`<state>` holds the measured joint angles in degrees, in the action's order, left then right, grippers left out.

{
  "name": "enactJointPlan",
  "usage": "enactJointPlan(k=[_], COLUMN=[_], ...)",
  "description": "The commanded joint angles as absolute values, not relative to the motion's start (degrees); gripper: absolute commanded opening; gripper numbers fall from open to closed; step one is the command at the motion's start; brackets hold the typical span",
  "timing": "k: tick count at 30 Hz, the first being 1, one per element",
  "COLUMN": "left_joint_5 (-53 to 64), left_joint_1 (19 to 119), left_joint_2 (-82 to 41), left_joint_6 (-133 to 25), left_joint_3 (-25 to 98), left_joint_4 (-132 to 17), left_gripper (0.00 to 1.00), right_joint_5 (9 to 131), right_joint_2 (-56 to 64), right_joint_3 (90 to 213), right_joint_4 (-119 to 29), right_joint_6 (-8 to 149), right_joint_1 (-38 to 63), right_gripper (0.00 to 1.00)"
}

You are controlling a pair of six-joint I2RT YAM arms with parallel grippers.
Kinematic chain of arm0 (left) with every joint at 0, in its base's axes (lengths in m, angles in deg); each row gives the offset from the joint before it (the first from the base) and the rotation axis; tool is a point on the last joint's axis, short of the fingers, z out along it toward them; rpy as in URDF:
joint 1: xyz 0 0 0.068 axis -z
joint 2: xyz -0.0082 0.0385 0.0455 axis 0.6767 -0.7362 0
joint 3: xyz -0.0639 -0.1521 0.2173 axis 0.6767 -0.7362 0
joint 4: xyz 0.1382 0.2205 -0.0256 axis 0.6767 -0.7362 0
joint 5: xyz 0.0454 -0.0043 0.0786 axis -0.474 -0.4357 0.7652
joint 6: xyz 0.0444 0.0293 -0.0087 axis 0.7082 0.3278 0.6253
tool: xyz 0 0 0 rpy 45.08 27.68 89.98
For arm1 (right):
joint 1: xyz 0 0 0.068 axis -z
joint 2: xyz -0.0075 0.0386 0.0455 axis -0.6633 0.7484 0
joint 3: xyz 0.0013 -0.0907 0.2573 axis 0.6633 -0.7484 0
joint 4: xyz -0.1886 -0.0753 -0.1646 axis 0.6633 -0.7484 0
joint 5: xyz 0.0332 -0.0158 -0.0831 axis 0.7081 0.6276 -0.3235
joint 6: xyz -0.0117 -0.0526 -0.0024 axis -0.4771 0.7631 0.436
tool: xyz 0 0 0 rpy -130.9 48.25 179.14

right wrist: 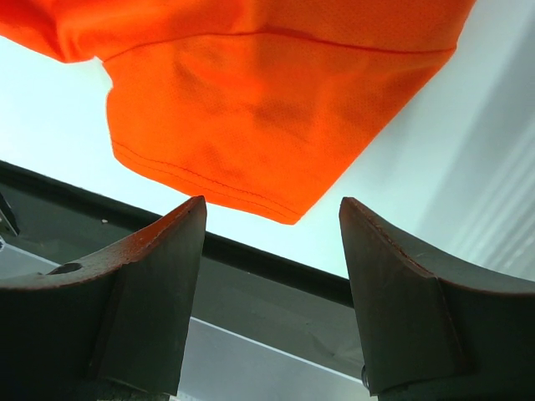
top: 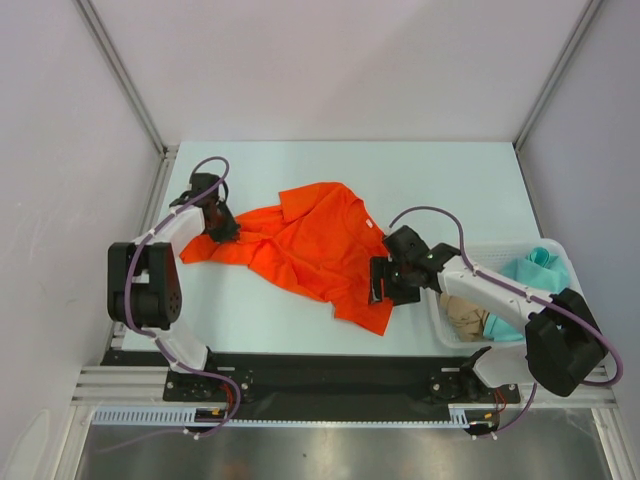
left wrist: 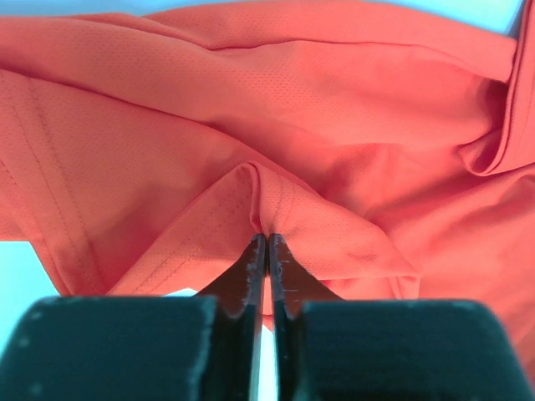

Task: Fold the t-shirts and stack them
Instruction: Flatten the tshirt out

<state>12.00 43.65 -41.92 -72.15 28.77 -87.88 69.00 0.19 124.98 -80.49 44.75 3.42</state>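
left end effector (left wrist: 267, 251): pinching a fold of the large crumpled orange-red cloth t-shirt (top: 310, 250) | right end effector (right wrist: 272, 219): spread, beside the shirt's hem | shirt on pale desk (top: 440, 180)

Overhead view bright and even under diffuse light from above: the surface (top: 250, 310) reads pale, with only a thin soft shadow along the near edge of the orange-red t-shirt (top: 310, 250) and no hard glare. Left wrist view is sharp on the shirt's weave, the left tool (left wrist: 267, 244) below it dark and soft-edged. Right wrist view: surface below the shirt blown near white, right tool (right wrist: 272, 219) dim and slightly blurred.
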Motion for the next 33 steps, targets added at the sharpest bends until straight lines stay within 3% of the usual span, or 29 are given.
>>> enactJointPlan(k=[1, 2, 12, 20, 33], left_joint_5=[11.65, 11.74, 13.59, 13.5, 13.15], left_joint_1=[43.03, 43.03, 43.03, 43.38, 44.52], left_joint_2=[-41.92, -41.57, -23.74, -8.36, -5.53], left_joint_6=[-71.77, -71.85, -73.0, -74.84, -74.67], left_joint_3=[30.03, 29.85, 21.77, 11.4, 9.37], left_joint_4=[-88.13, -88.48, -93.92, -95.77, -97.09], left_gripper=[0.06, 0.0, 0.0, 0.0, 0.0], right_joint_5=[67.84, 67.49, 69.16, 64.77, 61.08], right_joint_2=[-1.28, -1.37, -5.15, -1.03, 1.0], right_joint_3=[124.4, 124.31, 116.5, 115.96, 117.28], right_joint_4=[-82.01, -82.45, -80.88, -77.53, -77.27], right_joint_6=[43.93, 43.58, 41.82, 39.89, 31.01], right_joint_1=[3.67, 3.67, -0.81, -2.66, -3.01], right_gripper=[0.7, 0.7, 0.71, 0.57, 0.4])
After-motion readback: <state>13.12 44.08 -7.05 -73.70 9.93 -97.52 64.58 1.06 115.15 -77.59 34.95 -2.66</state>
